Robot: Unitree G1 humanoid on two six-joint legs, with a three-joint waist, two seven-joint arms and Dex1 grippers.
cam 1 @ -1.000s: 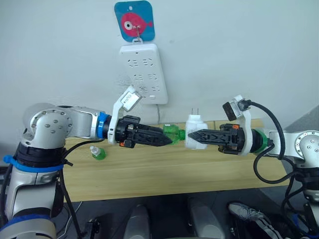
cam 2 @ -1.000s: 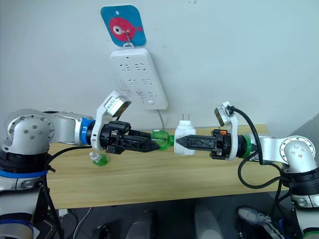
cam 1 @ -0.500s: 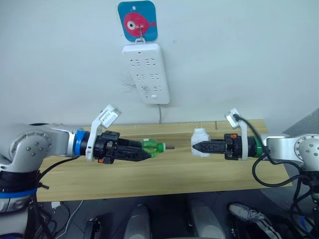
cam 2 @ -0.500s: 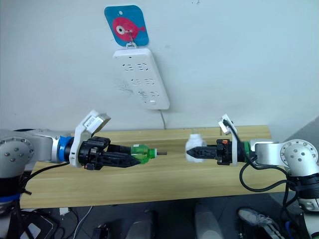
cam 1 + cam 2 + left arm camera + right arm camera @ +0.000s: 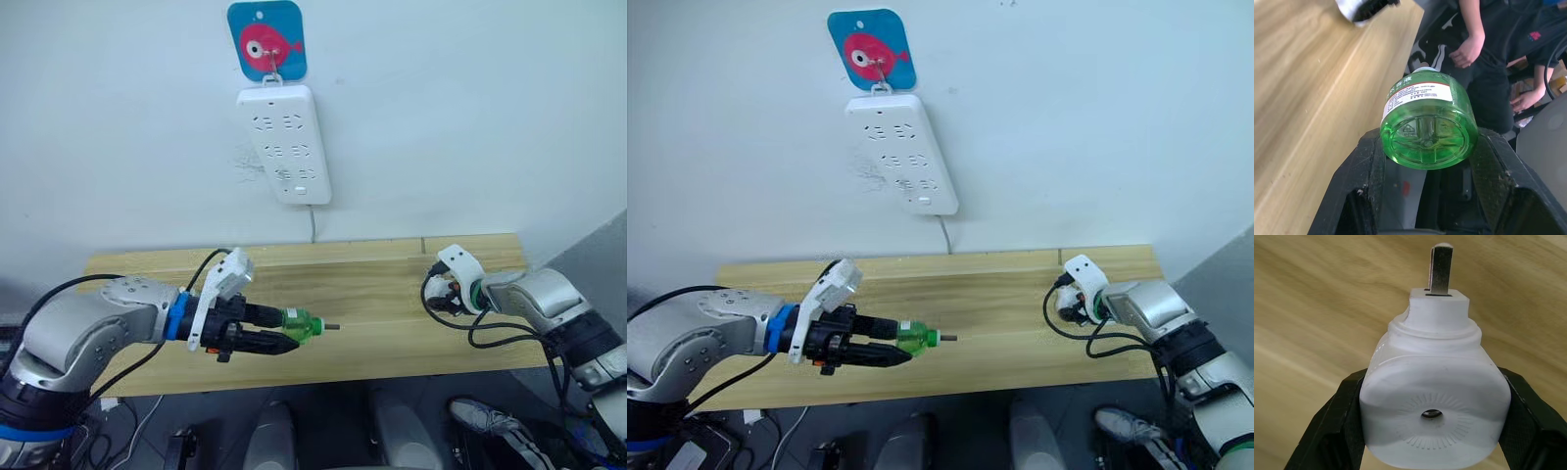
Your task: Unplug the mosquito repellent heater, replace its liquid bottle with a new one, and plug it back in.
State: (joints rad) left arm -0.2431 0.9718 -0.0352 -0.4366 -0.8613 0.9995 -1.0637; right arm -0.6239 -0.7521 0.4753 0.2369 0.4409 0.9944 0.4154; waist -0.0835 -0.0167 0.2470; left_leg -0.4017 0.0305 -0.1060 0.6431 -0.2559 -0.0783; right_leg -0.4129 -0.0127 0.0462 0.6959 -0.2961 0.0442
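Your left end effector (image 5: 1425,161) is clamping the green liquid bottle (image 5: 1426,125) by its base, holding it sideways well above the front of the wooden surface (image 5: 372,294). Your right end effector (image 5: 1432,423) is gripping the mosquito repellent heater (image 5: 1435,401) between both fingers, prongs pointing away, above the surface's right end.
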